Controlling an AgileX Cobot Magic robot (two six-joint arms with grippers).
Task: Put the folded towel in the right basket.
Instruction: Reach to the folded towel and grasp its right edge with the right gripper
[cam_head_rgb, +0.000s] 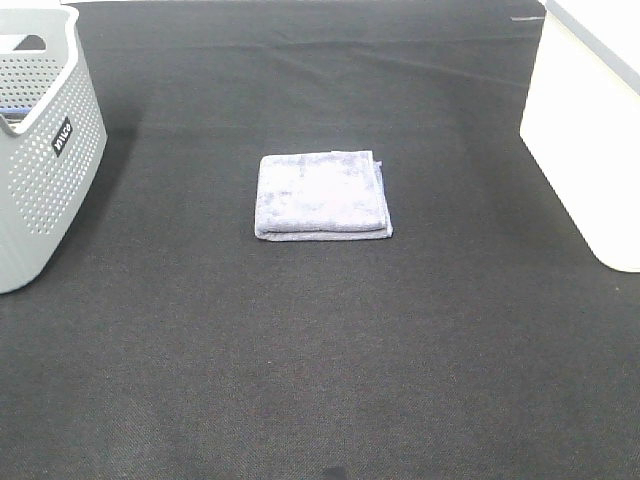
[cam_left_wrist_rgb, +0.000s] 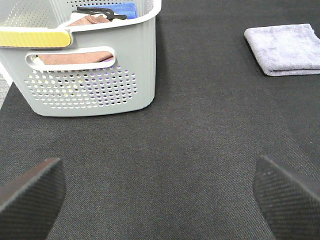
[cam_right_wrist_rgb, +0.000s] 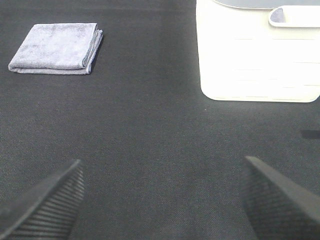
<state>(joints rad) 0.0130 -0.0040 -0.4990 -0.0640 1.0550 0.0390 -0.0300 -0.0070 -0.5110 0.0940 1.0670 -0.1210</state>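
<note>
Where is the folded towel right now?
In the high view the folded towel lies flat near the middle of the black cloth, between the grey basket on the left and the white basket on the right, touching neither.

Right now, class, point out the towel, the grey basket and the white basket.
towel (cam_head_rgb: 322, 193), high view, middle of top face.
grey basket (cam_head_rgb: 50, 190), high view, perforated side wall.
white basket (cam_head_rgb: 585, 150), high view, side wall.
</note>
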